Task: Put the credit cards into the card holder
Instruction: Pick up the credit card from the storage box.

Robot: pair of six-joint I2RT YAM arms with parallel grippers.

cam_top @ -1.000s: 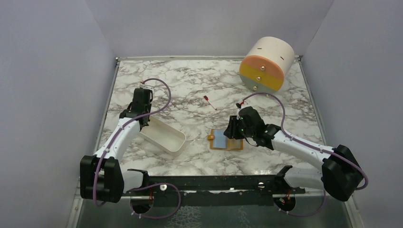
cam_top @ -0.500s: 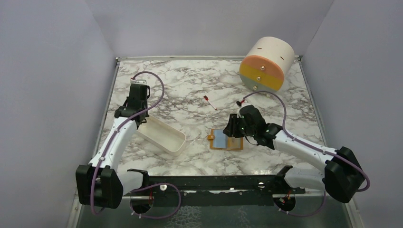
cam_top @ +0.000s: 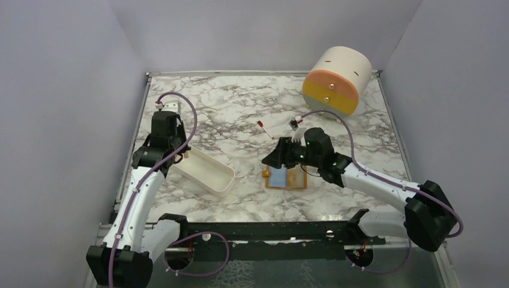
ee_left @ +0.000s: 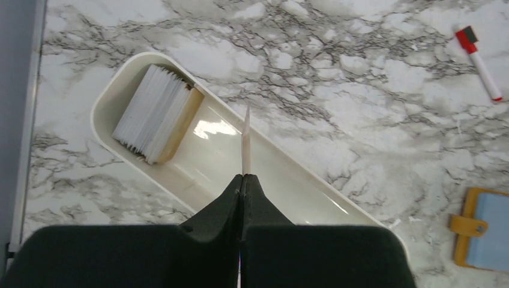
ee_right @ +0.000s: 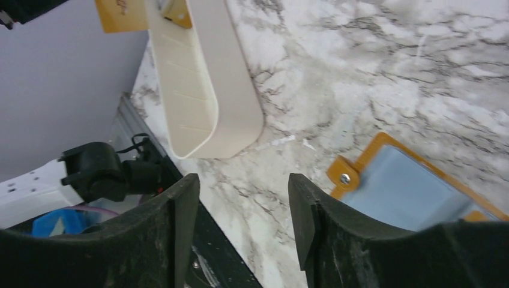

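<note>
While the right gripper (ee_right: 240, 180) has swung from over the open card holder (cam_top: 287, 178) toward its left edge, the left gripper (ee_left: 242, 180) has risen and drawn back from the white tray (ee_left: 114, 90). The left gripper is clenched on a single credit card (ee_left: 245, 138), seen edge-on as a thin pale sliver above the tray. A golden-orange patch at the top corner of the right wrist view is probably the same card. The remaining cards (ee_left: 153, 114) stand stacked at one end of the tray. The right gripper's jaws are spread wider than a second ago, with nothing between them. The holder lies flat on the marble tabletop (cam_top: 240, 108), blue-grey inside up. A card seems ready to travel, and the holder looks freed to receive it.
</note>
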